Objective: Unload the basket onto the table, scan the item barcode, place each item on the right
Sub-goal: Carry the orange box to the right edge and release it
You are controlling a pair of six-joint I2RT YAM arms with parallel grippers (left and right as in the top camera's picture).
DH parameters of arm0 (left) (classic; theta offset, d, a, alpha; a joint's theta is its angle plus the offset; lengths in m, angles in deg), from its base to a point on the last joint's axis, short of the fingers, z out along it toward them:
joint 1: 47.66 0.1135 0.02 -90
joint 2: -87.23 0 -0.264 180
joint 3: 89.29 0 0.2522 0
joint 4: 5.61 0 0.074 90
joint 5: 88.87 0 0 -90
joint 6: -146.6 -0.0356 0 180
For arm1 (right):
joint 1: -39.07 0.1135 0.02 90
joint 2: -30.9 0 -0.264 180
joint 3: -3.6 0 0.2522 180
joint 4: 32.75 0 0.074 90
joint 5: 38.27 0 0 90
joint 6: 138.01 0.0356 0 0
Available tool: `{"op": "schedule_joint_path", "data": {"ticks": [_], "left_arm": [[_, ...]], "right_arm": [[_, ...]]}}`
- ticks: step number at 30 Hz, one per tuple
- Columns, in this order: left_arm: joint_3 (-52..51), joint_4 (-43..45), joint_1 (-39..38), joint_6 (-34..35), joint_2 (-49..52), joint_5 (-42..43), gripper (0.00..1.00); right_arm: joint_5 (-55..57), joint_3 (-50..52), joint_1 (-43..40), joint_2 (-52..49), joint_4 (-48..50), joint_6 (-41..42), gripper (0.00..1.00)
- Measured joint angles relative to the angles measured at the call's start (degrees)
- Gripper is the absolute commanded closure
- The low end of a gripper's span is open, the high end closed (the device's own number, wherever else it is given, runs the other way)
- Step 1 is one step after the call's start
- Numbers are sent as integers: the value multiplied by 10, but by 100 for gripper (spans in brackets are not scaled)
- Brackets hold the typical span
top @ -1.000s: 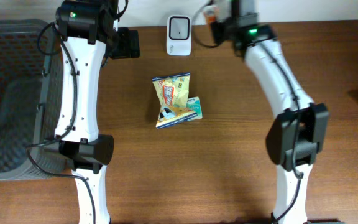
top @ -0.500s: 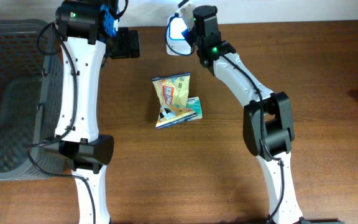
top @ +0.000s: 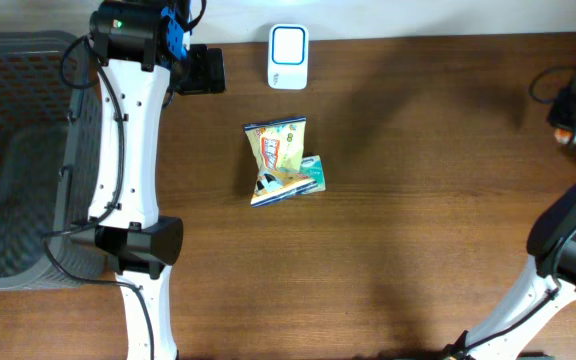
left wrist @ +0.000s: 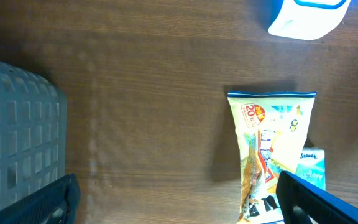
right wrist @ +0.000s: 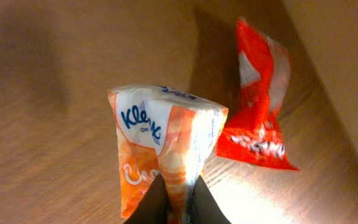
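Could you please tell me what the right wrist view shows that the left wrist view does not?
Only the right wrist view: an orange Kleenex pack pinched in the right jaws, with a red packet on the table beyond it. Only the left wrist view: a yellow snack bag, a teal tissue pack tucked against it, the white scanner and a grey basket. Both: the brown wooden table.

Evenly and fairly brightly lit from above in the overhead view, with broad, soft-edged shadows across the tabletop (top: 418, 200). Clear and mostly sharp in the left wrist view, with a soft shadow thrown to the left of the snack bag (left wrist: 269, 149). Warm, orange-tinted and slightly blurred in the right wrist view: tissue pack (right wrist: 160, 149) brightly lit, red wrapper (right wrist: 260, 124) softer, strong glare on the wood below it.
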Motion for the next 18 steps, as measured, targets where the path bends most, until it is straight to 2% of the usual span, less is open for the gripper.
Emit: {"op": "schedule_joint_path", "data": {"ticks": [1, 2, 5, 8, 10, 14, 15, 17, 18], "left_arm": [[0, 0, 0, 0, 0, 0, 1], [0, 0, 0, 0, 0, 0, 1], [0, 0, 0, 0, 0, 0, 1], [0, 0, 0, 0, 0, 0, 1], [0, 0, 0, 0, 0, 0, 1], [0, 0, 0, 0, 0, 0, 1], [0, 0, 0, 0, 0, 0, 1], [0, 0, 0, 0, 0, 0, 1], [0, 0, 0, 0, 0, 0, 1]], "right_arm": [[-5, 21, -18, 0, 30, 0, 60], [-16, 42, -28, 0, 57, 4, 1], [-40, 102, -35, 0, 109, 2, 1], [-52, 100, -31, -1, 84, 2, 1], [-122, 89, -3, 12, 54, 3, 1], [-431, 66, 144, 70, 28, 7, 1], [-453, 66, 169, 70, 24, 7, 1], [-470, 73, 298, 54, 10, 6, 1], [-466, 73, 325, 43, 7, 8, 1]]}}
